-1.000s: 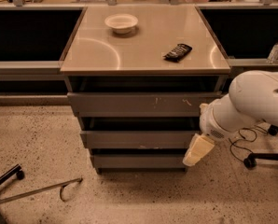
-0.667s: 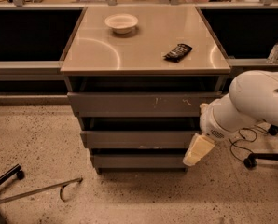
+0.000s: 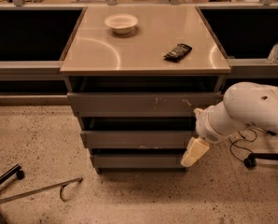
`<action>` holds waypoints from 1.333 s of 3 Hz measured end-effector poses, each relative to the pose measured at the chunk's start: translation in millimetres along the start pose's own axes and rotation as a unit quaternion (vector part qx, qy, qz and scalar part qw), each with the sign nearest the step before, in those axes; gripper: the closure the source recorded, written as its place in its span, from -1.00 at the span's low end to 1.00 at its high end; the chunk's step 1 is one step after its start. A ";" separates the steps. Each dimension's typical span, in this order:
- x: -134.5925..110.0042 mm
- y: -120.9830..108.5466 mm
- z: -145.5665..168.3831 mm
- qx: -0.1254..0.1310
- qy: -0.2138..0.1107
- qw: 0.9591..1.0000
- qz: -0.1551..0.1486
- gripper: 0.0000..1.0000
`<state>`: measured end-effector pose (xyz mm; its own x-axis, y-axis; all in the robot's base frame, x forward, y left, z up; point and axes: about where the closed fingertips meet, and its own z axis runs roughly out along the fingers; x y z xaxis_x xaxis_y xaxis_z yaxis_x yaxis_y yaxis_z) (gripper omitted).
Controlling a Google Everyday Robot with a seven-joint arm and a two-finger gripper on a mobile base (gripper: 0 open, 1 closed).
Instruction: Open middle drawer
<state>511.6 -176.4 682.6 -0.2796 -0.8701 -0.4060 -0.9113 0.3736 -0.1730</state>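
The gripper had shifted a little lower since the earlier frames: it was held at the cabinet's right side, just below the right end of the middle drawer [image 3: 136, 139]. It was open. That drawer appeared shut, between the bottom front [image 3: 138, 161] and the scuffed top front [image 3: 143, 104]. It was judged stiff, smooth and handleless, best taken behind its upper edge, in the dark gap. Farther off, nothing could be read on the dark packet [image 3: 178, 52] or the bowl [image 3: 121, 22].
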 end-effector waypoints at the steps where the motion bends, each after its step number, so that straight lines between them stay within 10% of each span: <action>1: 15.4 -17.1 55.2 -0.034 -0.009 0.999 -0.017 -1.00; 4: 51.8 -31.1 140.5 -0.066 -0.037 0.997 0.002 -1.00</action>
<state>567.9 -187.8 540.9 -0.2649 -0.8411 -0.4716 -0.9434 0.3273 -0.0539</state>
